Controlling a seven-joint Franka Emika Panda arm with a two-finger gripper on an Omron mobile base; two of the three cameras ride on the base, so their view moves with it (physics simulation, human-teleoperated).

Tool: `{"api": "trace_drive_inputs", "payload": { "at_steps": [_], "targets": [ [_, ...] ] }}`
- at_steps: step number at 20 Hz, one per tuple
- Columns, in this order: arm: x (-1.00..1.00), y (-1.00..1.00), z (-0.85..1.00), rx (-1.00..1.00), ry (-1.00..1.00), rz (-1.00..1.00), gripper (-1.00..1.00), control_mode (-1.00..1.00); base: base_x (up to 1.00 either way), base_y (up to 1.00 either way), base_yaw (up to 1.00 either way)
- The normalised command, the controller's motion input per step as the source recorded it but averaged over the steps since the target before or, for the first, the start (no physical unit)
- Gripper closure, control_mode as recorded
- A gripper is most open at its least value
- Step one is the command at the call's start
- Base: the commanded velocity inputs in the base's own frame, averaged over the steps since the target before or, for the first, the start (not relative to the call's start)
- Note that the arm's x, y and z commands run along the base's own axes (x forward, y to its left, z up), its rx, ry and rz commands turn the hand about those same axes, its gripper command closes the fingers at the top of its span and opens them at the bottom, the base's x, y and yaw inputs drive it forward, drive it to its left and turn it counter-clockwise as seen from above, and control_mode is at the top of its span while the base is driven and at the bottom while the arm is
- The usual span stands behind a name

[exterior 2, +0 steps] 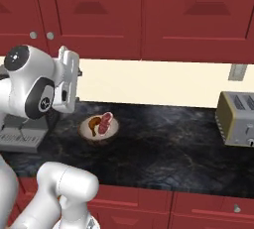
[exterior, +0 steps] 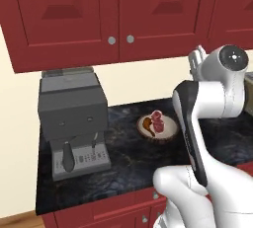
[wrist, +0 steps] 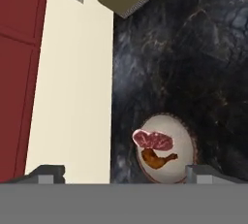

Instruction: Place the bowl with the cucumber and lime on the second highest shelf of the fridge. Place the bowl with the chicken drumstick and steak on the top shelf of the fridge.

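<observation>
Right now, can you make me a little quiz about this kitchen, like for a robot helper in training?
1. True or false: the steak lies in the same bowl as the chicken drumstick.
2. What stands on the counter left of the bowl in the left base view? A) coffee machine B) kettle C) blender
3. Fill in: in the right base view, the yellowish ____ stands on the counter's right end.

Key: 1 true. 2 A. 3 toaster.
</observation>
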Motion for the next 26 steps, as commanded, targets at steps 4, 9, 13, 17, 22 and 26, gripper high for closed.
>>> {"api": "trace_drive_inputs", "payload": {
  "at_steps": [4,9,13,17,22,26],
  "targets": [
    [0.57,-0.46,-0.46,0.02,0.17,0.08,-1.00,-1.00,0.00,0.00,0.00],
    [0.50,-0.81,-0.95,0.15,0.40,0.26,-1.00,-1.00,0.00,0.00,0.00],
    [0.58,-0.81,-0.84,0.22,0.30,0.25,-1.00,-1.00,0.00,0.00,0.00],
    [0.63,-0.56,-0.61,0.16,0.11,0.28,-1.00,-1.00,0.00,0.00,0.00],
    [0.17,0.08,-0.43,0.00,0.00,0.18,-1.00,-1.00,0.00,0.00,0.00],
    [0.06,0.31,-0.53,0.00,0.00,0.13,-1.00,-1.00,0.00,0.00,0.00]
  ]
}}
